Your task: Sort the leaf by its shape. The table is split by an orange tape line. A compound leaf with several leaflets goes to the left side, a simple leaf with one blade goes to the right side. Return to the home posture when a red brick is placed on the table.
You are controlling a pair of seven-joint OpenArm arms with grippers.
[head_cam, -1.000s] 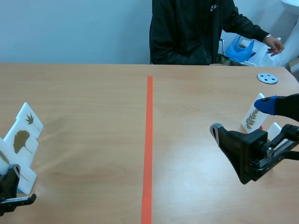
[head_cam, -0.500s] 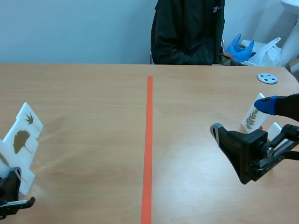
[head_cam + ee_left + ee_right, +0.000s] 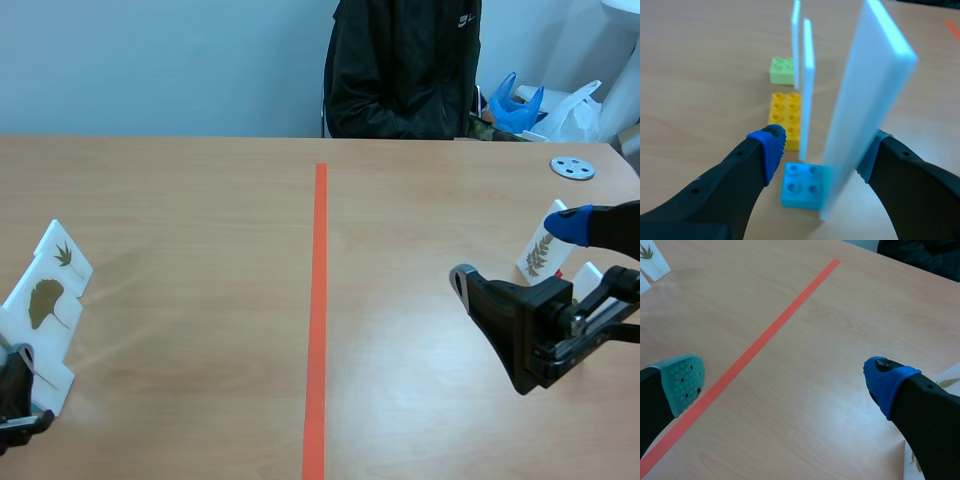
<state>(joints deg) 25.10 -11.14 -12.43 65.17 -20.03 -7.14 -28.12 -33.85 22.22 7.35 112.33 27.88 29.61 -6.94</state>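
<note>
Wooden table; leaf cards, grey disc

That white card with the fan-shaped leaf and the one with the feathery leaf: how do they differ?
The fan-leaf card shows one broad blade; the feathery-leaf card shows many small leaflets along a stem. The fan-leaf card stands left of the orange tape line, the feathery-leaf card right of it. Both are standing white cards.

Near card between left tool's fingers: blurred, edge-on, leaf face hidden, top cropped. In the scene view, same tool mostly cut off by the edge. Just beside right tool's blue finger, right card cropped to a corner; leaf shape impossible to tell.
</note>
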